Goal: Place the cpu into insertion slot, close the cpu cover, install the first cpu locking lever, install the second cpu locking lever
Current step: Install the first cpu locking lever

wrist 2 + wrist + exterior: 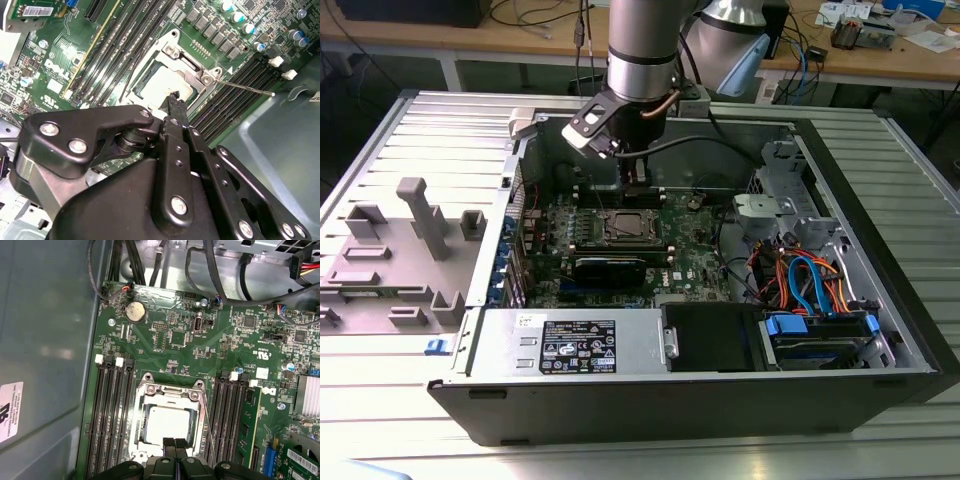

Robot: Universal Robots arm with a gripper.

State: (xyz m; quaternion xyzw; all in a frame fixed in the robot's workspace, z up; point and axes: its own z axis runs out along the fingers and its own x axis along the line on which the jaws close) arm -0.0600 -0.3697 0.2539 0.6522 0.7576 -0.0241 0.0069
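The cpu (167, 424) lies flat in the insertion slot (628, 226), its pale silver top visible in both wrist views (165, 84). The cpu cover (169, 390) is folded down over it, and its window frames the chip. One thin wire locking lever (245, 88) sticks out free from the socket's corner over the black memory slots; in the first wrist view the same lever (207, 427) runs along the socket's side. My gripper (175, 443) hovers at the socket's edge, fingers shut together and holding nothing. In the second wrist view its tip (175, 97) sits just above the cover's rim.
Long black memory slots (112, 410) flank the socket on both sides. Black cables (225, 275) cross the back of the case. In the exterior view, a drive cage with blue and orange cables (810, 280) stands to the right and a power supply (570, 345) at the front.
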